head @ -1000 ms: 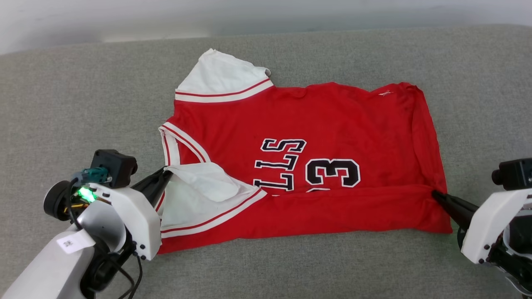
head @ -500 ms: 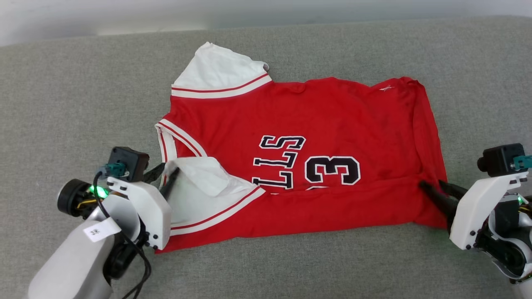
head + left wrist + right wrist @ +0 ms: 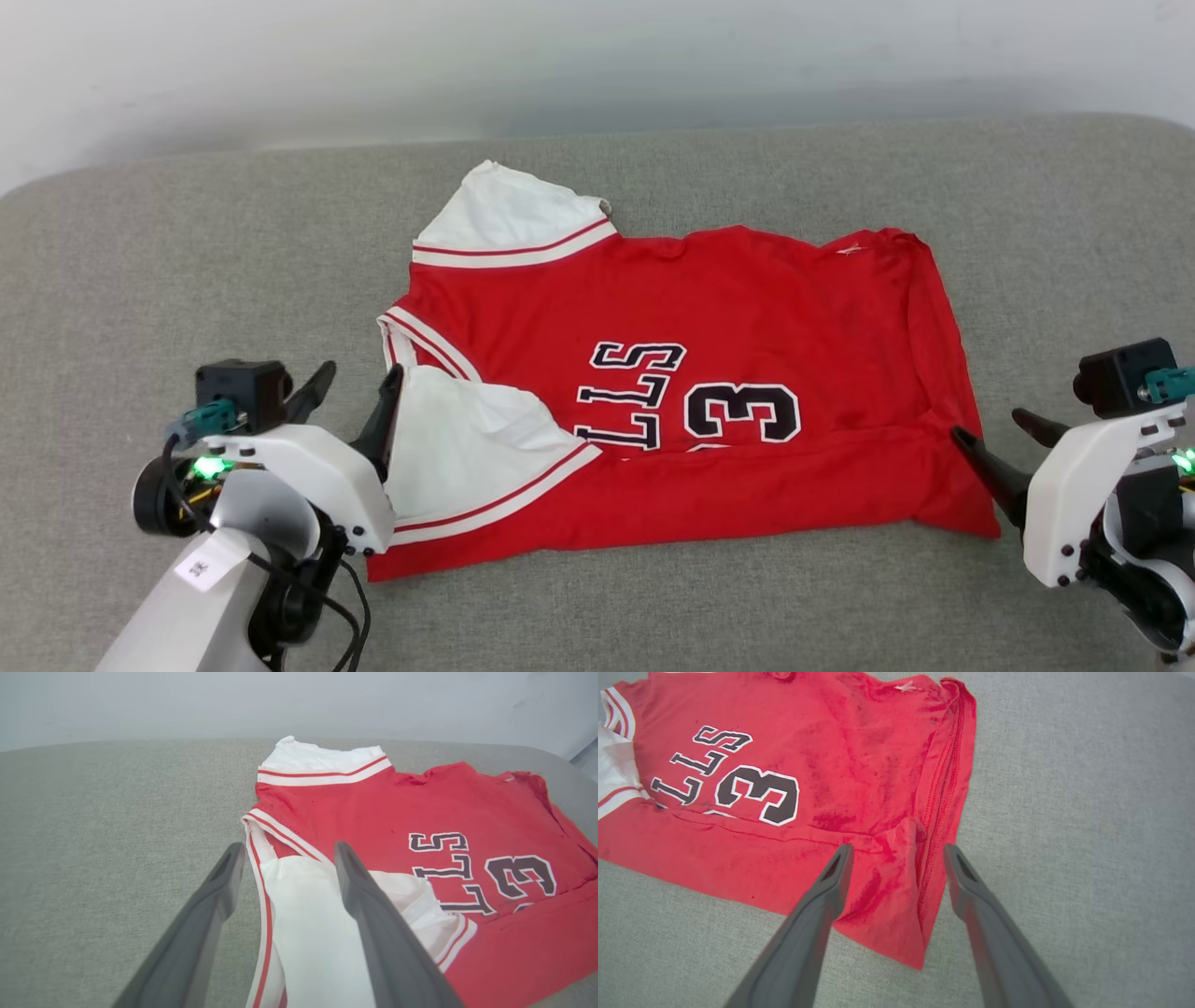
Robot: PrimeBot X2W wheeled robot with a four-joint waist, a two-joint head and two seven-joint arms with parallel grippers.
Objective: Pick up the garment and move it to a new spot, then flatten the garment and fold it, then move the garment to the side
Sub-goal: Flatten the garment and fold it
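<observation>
Left gripper is seen open at the shirt's left edge, one finger over the near sleeve, nothing held. Right gripper is spread wide at the shirt's near right corner, empty. The shirt is laid mid-bench, near edge folded over the lettering; the far sleeve is pointed at the far edge.

left gripper, right gripper (both jaws parted)
</observation>
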